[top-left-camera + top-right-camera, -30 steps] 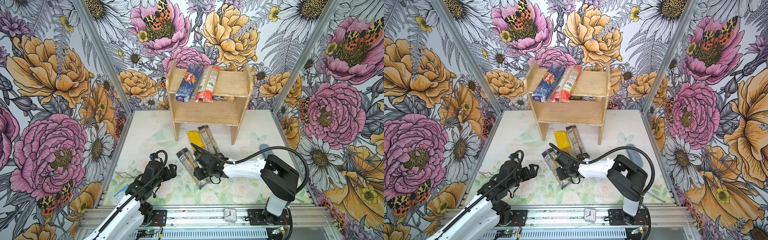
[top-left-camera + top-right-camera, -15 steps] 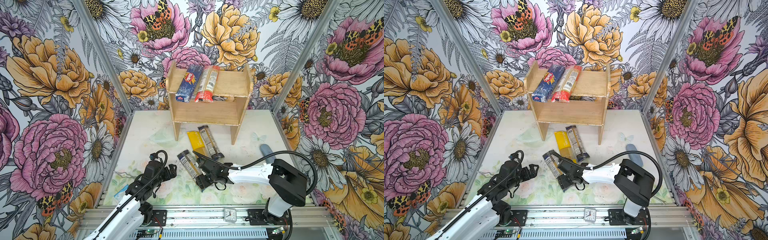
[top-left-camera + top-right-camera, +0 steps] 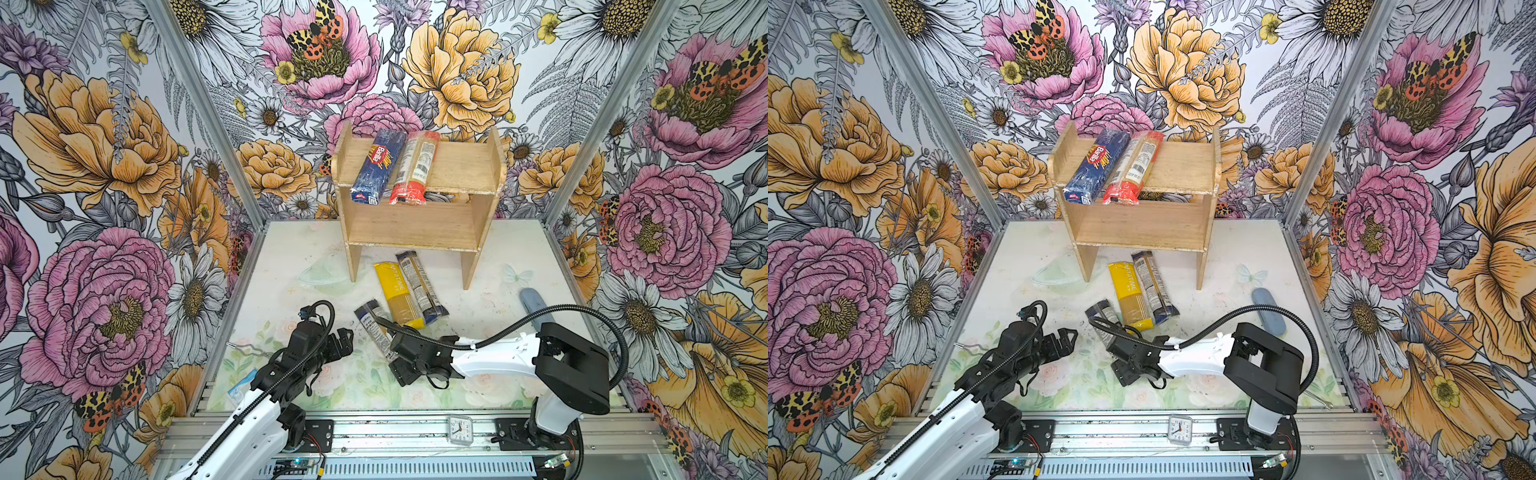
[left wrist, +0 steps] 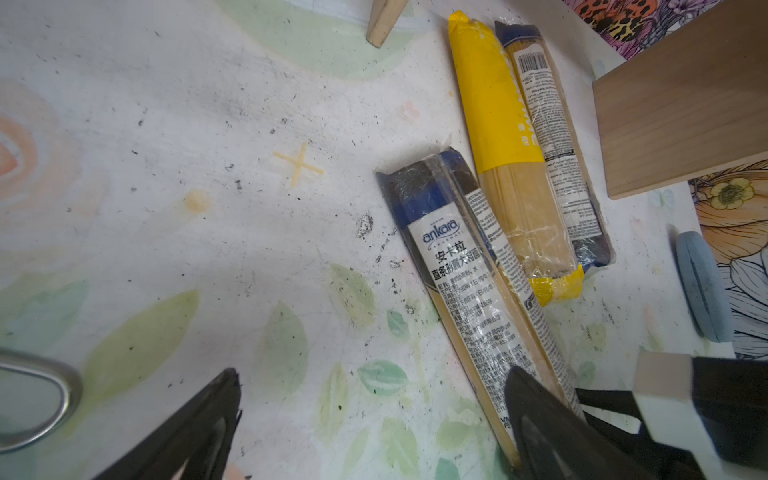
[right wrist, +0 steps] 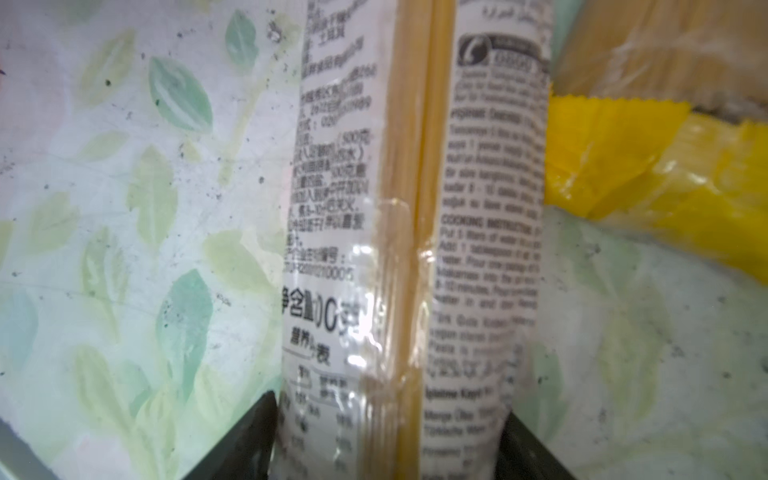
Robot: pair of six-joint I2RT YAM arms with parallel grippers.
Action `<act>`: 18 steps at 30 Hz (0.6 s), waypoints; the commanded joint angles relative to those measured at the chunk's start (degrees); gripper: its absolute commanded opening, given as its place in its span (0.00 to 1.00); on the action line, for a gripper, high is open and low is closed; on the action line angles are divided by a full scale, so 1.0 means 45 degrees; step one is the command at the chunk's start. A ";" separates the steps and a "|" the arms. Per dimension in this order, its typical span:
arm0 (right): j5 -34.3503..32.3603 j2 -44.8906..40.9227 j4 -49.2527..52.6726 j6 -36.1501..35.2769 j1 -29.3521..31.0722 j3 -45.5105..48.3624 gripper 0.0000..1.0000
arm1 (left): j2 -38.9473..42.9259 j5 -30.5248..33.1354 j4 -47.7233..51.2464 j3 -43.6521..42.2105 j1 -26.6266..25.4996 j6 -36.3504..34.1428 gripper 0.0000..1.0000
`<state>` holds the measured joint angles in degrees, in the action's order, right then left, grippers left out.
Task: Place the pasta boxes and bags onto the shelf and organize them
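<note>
Ankara bag (image 4: 469, 299) lengthwise toward shelf (image 3: 411, 226) (seemingly flat)

Right gripper (image 5: 388, 411) farther toward the front end of the nearest grey-labelled bag (image 3: 371, 323), jaws wider apart.

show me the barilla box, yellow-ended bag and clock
barilla box (image 3: 377, 168), in a top view, blue face
yellow-ended bag (image 3: 392, 282), in a top view, yellow half
clock (image 3: 460, 430), in a top view, dial
</note>
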<state>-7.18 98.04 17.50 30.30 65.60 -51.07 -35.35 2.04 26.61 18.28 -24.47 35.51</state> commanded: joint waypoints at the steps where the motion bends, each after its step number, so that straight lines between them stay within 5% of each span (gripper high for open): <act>1: 0.0255 0.1506 0.1096 0.0209 0.0276 0.0626 0.76 | 0.0136 -0.0132 -0.0323 -0.0225 -0.0010 -0.0029 0.99; 8: -0.0078 0.1824 0.1085 0.0522 0.0551 0.0742 0.68 | 0.0128 -0.0038 -0.0339 -0.0234 -0.0041 0.0010 0.99; 18: -0.0006 0.0891 0.1112 0.0695 0.0509 0.0920 0.38 | 0.0103 0.0015 -0.0333 -0.0235 -0.0041 -0.0038 0.99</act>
<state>-12.25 99.44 13.78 32.84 67.57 -50.70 -35.35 2.07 26.55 18.02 -24.51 35.66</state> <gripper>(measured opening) 0.516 0.987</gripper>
